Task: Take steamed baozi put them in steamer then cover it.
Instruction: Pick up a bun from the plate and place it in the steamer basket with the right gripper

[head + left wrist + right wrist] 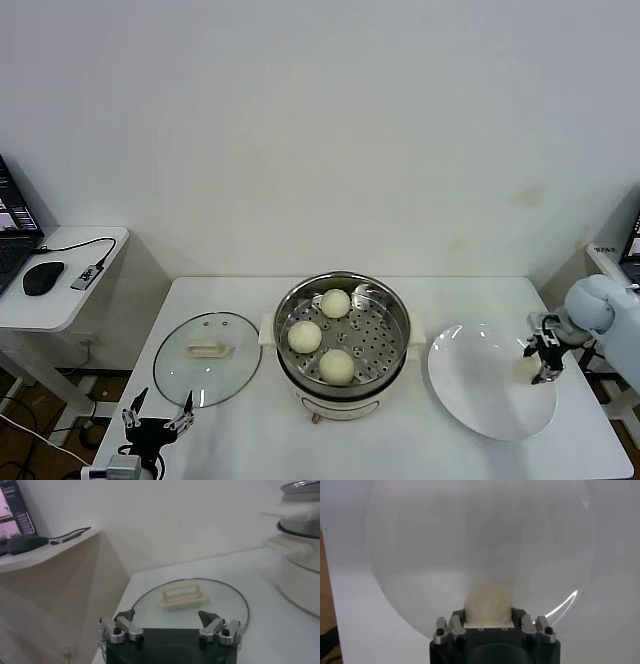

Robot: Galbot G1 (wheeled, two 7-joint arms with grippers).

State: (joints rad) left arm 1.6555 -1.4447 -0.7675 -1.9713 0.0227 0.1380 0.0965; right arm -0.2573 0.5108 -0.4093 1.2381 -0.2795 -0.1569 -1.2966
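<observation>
The steel steamer stands mid-table with three cream-white baozi on its perforated tray. The fourth baozi sits between the fingers of my right gripper, which is shut on it over the right side of the white plate. In the right wrist view the bun fills the gap between the jaws of the right gripper. The glass cover with its cream handle lies flat on the table left of the steamer. My left gripper is open and empty, near the table's front left edge, just before the cover.
A side table at the far left holds a laptop, a mouse and a cable. The steamer's side shows in the left wrist view, right of the cover. The table's right edge lies just beyond the plate.
</observation>
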